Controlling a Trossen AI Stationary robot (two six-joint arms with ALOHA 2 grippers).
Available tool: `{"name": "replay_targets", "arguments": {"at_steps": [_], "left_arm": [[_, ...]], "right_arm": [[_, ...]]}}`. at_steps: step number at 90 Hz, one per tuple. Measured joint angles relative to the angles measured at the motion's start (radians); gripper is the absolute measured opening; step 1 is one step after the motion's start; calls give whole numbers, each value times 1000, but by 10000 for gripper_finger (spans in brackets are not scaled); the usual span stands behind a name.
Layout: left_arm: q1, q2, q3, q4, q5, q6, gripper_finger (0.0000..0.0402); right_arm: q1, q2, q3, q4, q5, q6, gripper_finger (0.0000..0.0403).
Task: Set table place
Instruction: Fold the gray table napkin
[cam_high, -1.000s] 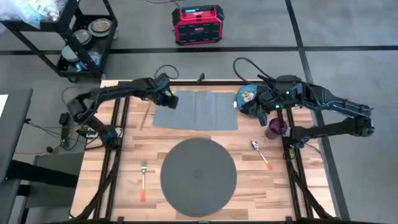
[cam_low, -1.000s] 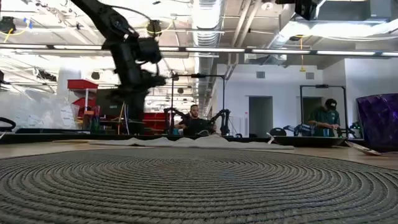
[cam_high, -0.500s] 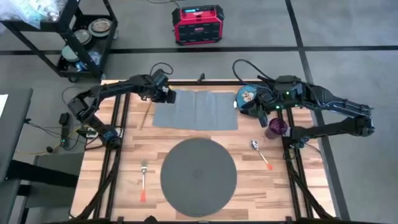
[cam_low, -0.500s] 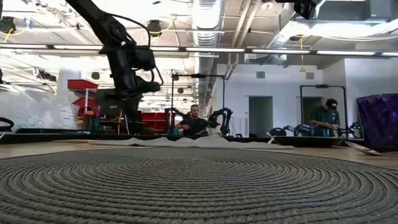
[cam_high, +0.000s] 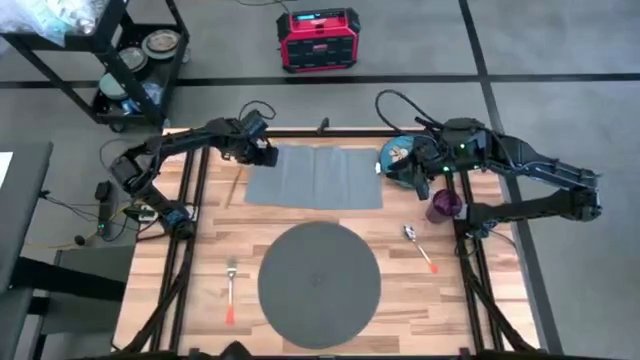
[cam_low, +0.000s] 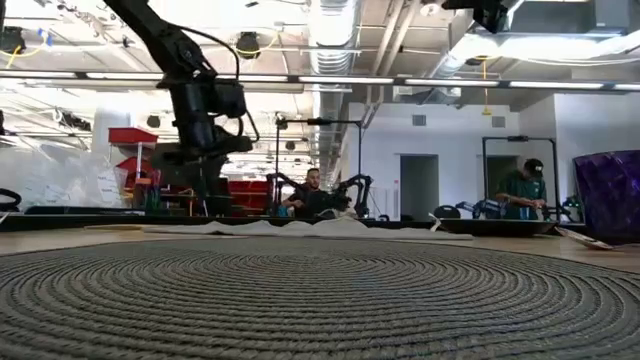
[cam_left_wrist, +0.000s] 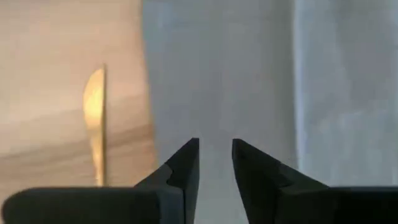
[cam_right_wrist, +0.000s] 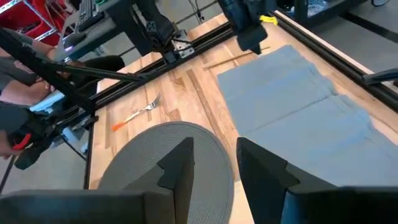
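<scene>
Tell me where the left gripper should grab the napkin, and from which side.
Take the napkin at its left edge, near the far left corner, coming straight down from above. It lies flat on the table, so only an edge or corner gives the fingers something to pinch. The left gripper hangs open by that corner, with the knife just beside the edge, so pinch inward, clear of it.

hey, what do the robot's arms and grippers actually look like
Both arms are dark, slender and jointed, with black cables looping off them. The left gripper ends in two black wedge-shaped fingers. The right gripper has two similar blocky black fingers.
</scene>
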Motion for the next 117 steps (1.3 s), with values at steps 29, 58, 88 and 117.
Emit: {"name": "replay_targets", "arguments": {"at_steps": [29, 58, 88, 117], "left_arm": [[5, 0, -122, 23, 37, 23, 107], [4, 1, -142, 76, 27, 14, 110], [2, 52, -141, 62, 13, 18, 110], [-38, 112, -137, 118, -1, 1, 109]], "right_arm": [[-3, 0, 0, 0, 0, -1, 108], [-3, 0, 0, 0, 0, 0, 108], [-3, 0, 0, -1, 0, -5, 108], [-3, 0, 0, -1, -1, -7, 108]]}}
